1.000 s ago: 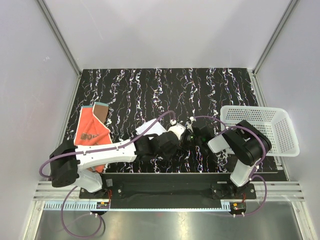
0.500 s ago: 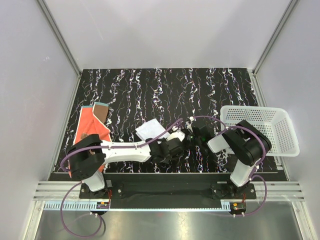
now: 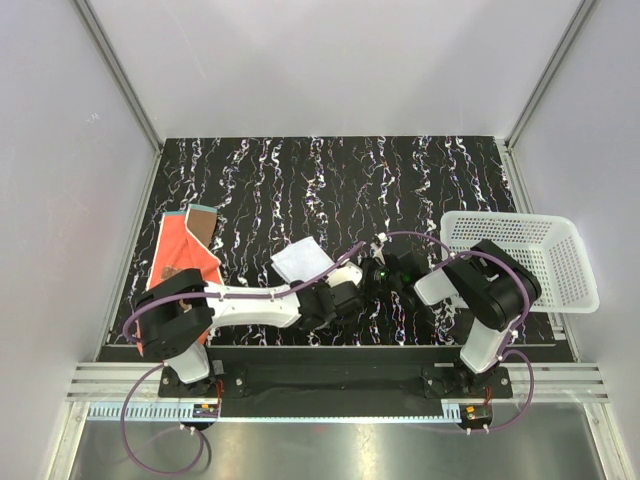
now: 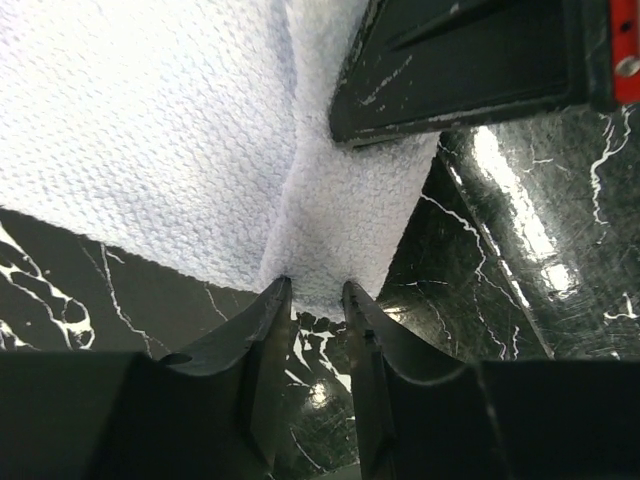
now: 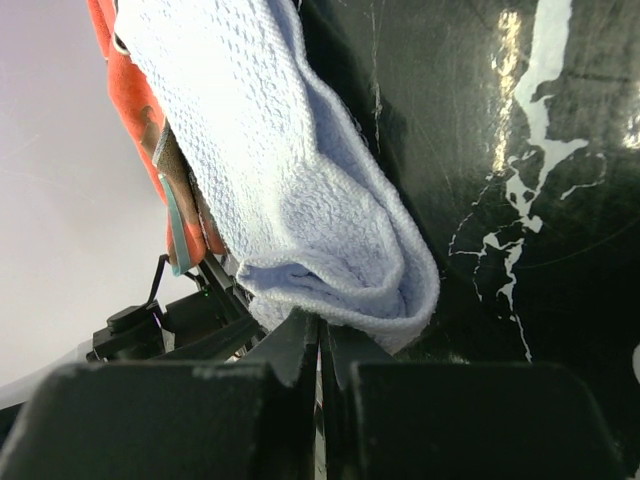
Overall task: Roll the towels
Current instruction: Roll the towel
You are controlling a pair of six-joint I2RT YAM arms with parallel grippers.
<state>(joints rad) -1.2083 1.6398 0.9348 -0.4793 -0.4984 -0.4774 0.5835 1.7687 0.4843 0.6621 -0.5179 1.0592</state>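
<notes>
table (image 3: 420, 170): ran left to right behind both arm bases
left towel (image 3: 183, 256): lay on table at far left, near end under left arm (image 3: 250, 300)
mid towel (image 3: 300, 261): lay on table near its front middle, well right of left towel
left gripper (image 4: 315, 290): was just in front of mid towel, tips at its near edge
right gripper (image 5: 320, 330): was at mid towel's right end, lying over that edge
basket (image 3: 515, 217): sat at table's right edge, behind right arm (image 3: 490, 290), well apart from both towels
</notes>
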